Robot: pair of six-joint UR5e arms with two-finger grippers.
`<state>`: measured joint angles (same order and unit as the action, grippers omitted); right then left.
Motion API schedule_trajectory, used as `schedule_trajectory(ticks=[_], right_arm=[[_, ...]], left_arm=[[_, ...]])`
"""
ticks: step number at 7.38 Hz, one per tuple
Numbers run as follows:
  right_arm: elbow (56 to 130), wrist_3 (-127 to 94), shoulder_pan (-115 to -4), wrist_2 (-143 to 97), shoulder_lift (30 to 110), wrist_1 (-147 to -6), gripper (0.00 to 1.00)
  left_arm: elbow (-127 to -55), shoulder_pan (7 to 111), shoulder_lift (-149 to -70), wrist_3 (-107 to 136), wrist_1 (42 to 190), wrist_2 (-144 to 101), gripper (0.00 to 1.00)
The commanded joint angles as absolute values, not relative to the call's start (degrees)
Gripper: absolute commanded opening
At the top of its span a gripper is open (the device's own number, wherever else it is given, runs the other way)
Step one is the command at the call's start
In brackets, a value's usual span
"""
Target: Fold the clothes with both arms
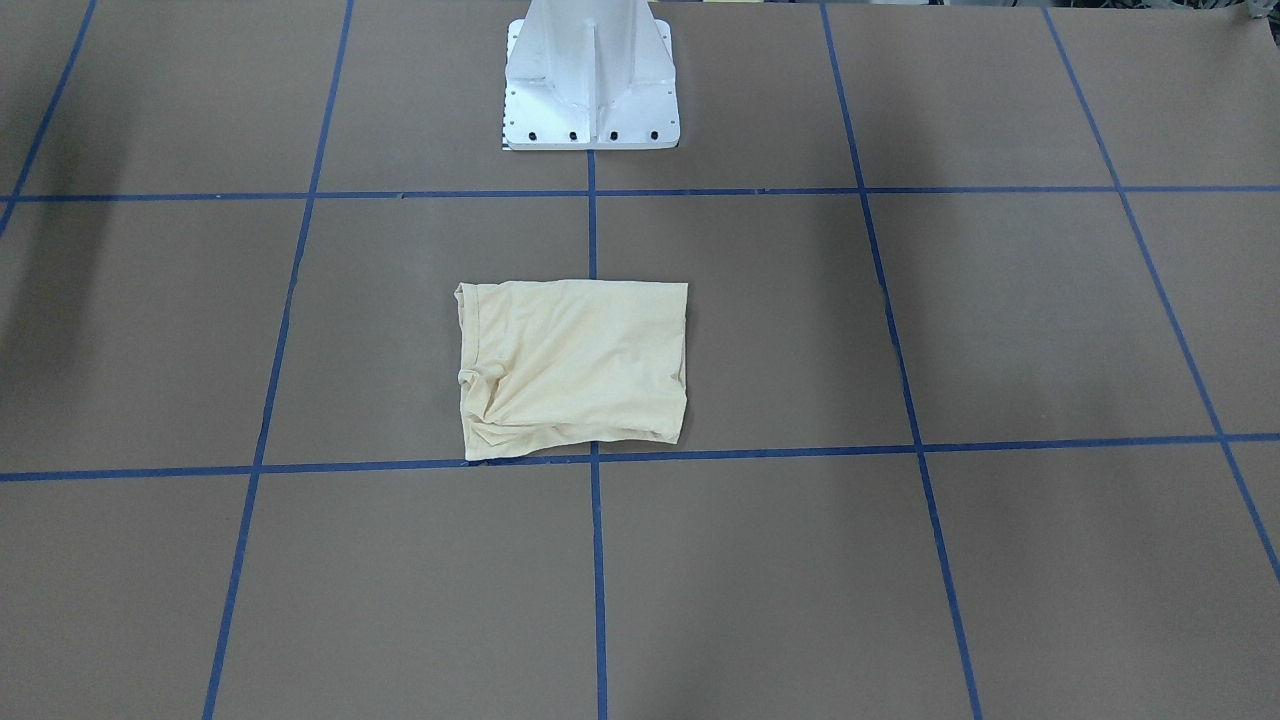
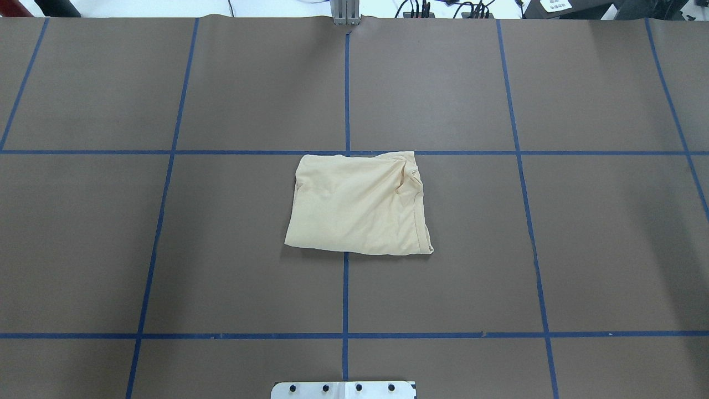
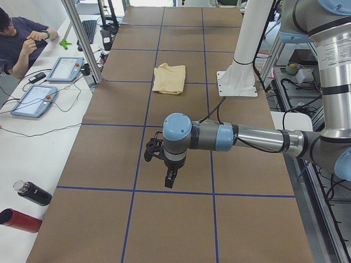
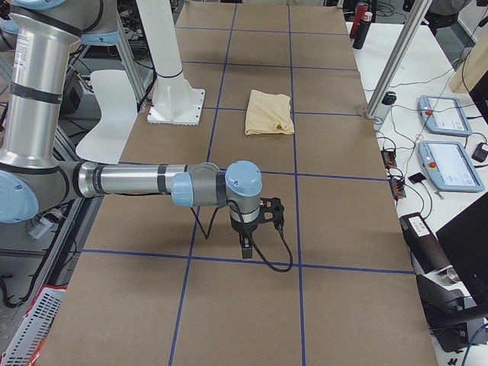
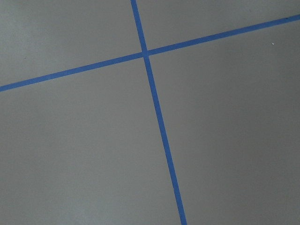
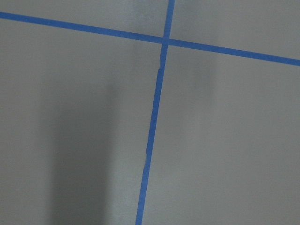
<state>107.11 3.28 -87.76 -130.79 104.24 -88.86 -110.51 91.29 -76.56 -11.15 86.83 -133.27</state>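
The pale cream-yellow T-shirt [image 1: 572,368] lies folded into a compact rectangle at the table's middle, with bunched creases at one corner. Its print and neck label are hidden. It also shows in the overhead view [image 2: 359,205] and small in both side views [image 3: 169,78] [image 4: 269,112]. My left gripper [image 3: 170,179] hangs point-down over bare table far off to my left of the shirt. My right gripper [image 4: 246,248] hangs likewise far off to my right. Both show only in side views, so I cannot tell whether they are open or shut. Both wrist views show only brown table and blue tape.
The white pedestal base [image 1: 590,90] stands on the robot's side of the shirt. Blue tape lines [image 2: 345,83] grid the brown table. An operator [image 3: 22,38] sits at a side bench with tablets [image 3: 33,101] and bottles [image 3: 33,193].
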Motion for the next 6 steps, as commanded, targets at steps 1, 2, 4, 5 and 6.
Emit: schedule_trajectory(ticks=[1,2,4,5,6], right_arm=[[107.14,3.25,-87.8,-130.78,104.33,-88.86,1.0],[107.14,3.25,-87.8,-130.78,104.41,-88.86,1.0],[107.14,3.25,-87.8,-130.78,104.59,-88.86,1.0],[107.31,3.25,-87.8,-130.78,104.76,-88.86,1.0],[107.58,3.25,-87.8,-130.78,104.77,-88.86,1.0]], left_arm=[[-110.65,91.32,-76.64,-11.08,86.84,-133.33,1.0],[-110.65,91.32,-76.64,-11.16,86.92,-133.33,1.0],[-110.74,91.32,-76.73,-11.07,86.92,-133.42,1.0],[-110.74,91.41,-76.82,-11.07,86.92,-133.42,1.0],[-110.74,91.41,-76.82,-11.07,86.92,-133.42,1.0]])
